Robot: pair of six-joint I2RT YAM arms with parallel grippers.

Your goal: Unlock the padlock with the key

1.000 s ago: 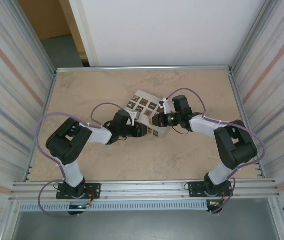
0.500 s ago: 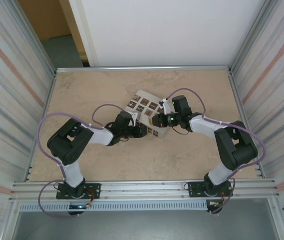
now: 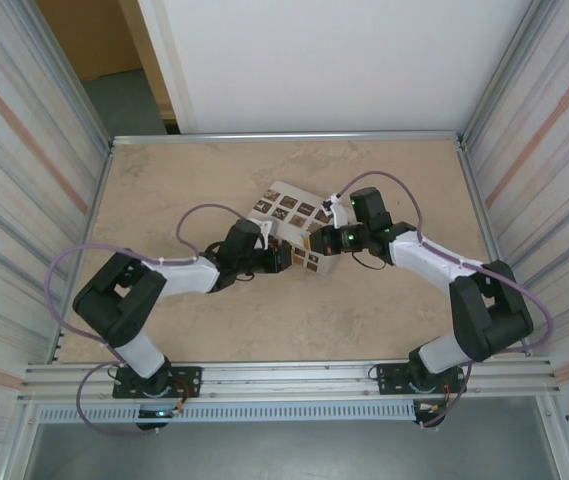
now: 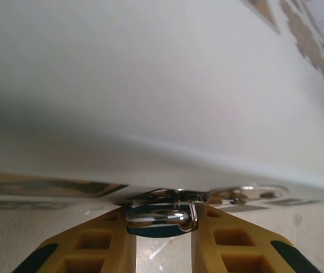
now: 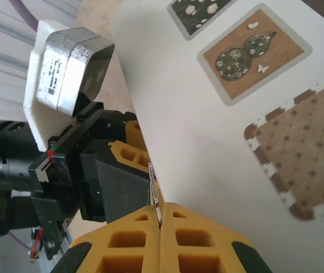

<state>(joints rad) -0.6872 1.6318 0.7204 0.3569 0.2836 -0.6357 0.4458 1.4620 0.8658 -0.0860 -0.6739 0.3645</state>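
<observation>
Both elbows have swung outward since earlier. Left gripper (image 4: pixel 163 226) clamps the padlock (image 4: pixel 162 218) under the box (image 3: pixel 294 215) edge; right gripper (image 5: pixel 160 219) pinches the key (image 5: pixel 154 187). Hold the padlock steady and align the key squarely before pushing in.

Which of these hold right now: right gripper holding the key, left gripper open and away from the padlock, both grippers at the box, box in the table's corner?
1. The right gripper is shut on the thin metal key. True.
2. The left gripper hangs wide open, away from the padlock. False: its fingers sit close on either side of the padlock.
3. Both grippers meet at the white patterned box. True.
4. The box sits in a corner of the table. False: it is near the middle of the table.
</observation>
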